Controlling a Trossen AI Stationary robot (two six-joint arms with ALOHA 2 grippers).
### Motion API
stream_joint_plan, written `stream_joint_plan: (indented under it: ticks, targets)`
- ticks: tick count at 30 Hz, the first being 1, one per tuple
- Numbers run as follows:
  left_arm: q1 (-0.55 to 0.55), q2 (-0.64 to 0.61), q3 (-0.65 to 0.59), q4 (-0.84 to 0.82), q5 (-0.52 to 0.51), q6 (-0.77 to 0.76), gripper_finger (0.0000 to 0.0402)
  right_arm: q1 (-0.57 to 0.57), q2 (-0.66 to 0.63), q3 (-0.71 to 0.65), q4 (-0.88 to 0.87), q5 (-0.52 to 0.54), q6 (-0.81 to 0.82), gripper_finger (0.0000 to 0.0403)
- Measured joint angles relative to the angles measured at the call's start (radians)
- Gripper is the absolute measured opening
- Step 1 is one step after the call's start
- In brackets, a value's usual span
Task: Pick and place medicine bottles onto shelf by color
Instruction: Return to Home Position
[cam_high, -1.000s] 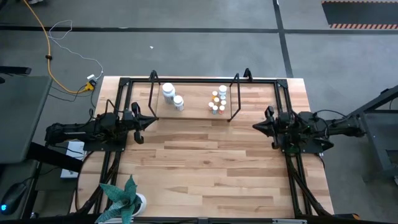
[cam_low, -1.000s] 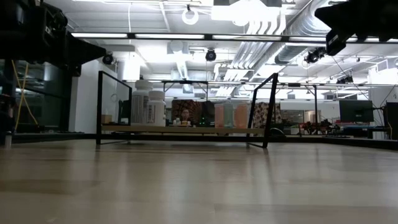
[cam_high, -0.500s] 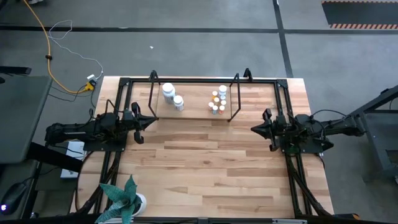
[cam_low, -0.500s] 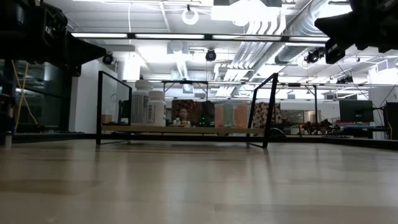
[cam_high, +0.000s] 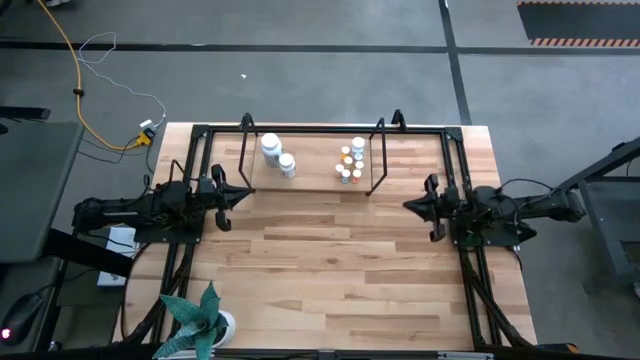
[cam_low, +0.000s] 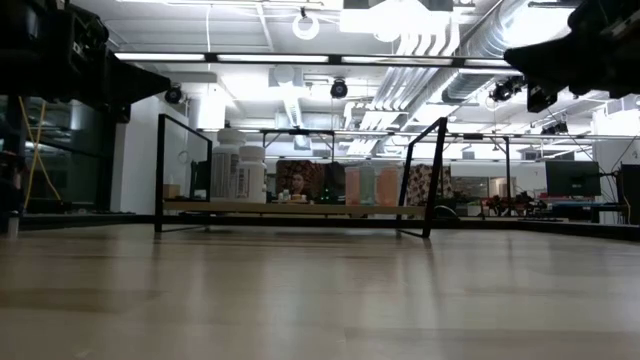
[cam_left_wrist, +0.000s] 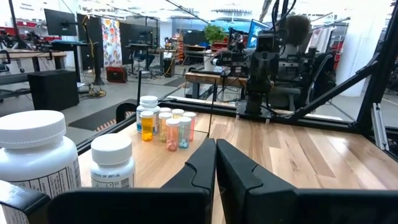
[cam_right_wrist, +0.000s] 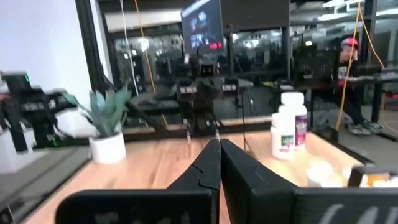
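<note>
Both jaws, on the left arm (cam_high: 150, 210) and right arm (cam_high: 525, 207) at the tabletop's (cam_high: 330, 270) sides, are being held pinched together, empty. The medicine bottles (cam_high: 270, 146) on the shelf (cam_high: 315, 165) are being reckoned light, rigid, probably slick: best taken mid-body.

Nothing is legible: label print on the large white bottle (cam_left_wrist: 31, 155) and the purple-labelled bottle (cam_right_wrist: 291, 127) is unreadable.

two larger white bottles (cam_high: 270, 146) stand upright at the left end of the light-wood shelf (cam_high: 315, 170). tiny bottles (cam_high: 350, 164) with white caps cluster at its right end.
</note>
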Motion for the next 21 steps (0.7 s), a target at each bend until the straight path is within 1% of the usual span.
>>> stream_joint_plan:
  ticks: [4, 9, 12, 21]
  targets:
    - [0.000, 0.000, 0.000, 0.000, 0.000, 0.000, 0.0003, 0.000, 0.003, 0.000, -0.061, 0.028, 0.023, 0.0000]
    - [0.000, 0.000, 0.000, 0.000, 0.000, 0.000, 0.0003, 0.000, 0.003, 0.000, -0.159, 0.039, 0.183, 0.0000]
    - [0.000, 0.000, 0.000, 0.000, 0.000, 0.000, 0.0003, 0.000, 0.005, 0.000, -0.200, 0.036, 0.238, 0.0000]
    - [0.000, 0.000, 0.000, 0.000, 0.000, 0.000, 0.0003, 0.000, 0.009, 0.000, -0.204, 0.029, 0.240, 0.0000]
